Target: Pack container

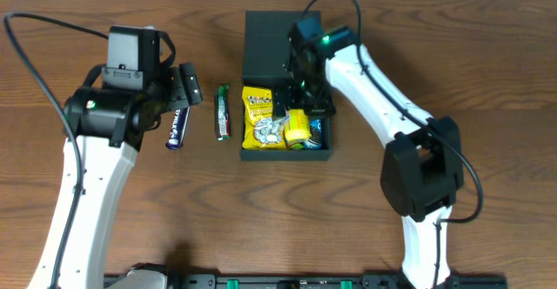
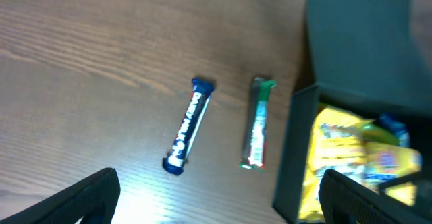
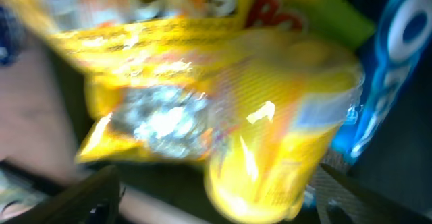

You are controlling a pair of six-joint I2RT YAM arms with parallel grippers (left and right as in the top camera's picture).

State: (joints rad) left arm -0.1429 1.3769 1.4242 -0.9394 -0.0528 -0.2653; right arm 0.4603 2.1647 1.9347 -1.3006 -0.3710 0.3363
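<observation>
The dark teal container (image 1: pixel 320 156) stands at the table's middle with its flap lid (image 1: pixel 265 41) laid open at the back. Inside lie a yellow snack bag (image 1: pixel 259 119), a small yellow packet (image 1: pixel 298 129) and a blue packet (image 1: pixel 316 132). My right gripper (image 1: pixel 302 97) hangs over the container, open, with the small yellow packet (image 3: pixel 283 136) just below its spread fingers (image 3: pixel 219 200). My left gripper (image 1: pixel 188 84) is open and empty (image 2: pixel 219 207) above the table, left of the container. A blue bar (image 2: pixel 187 126) and a green bar (image 2: pixel 258 124) lie there.
The blue bar (image 1: pixel 177 129) and green bar (image 1: pixel 223 112) lie side by side on the brown wooden table (image 1: pixel 487 80) between the left arm and the container wall (image 2: pixel 293 150). The right arm reaches in from the right.
</observation>
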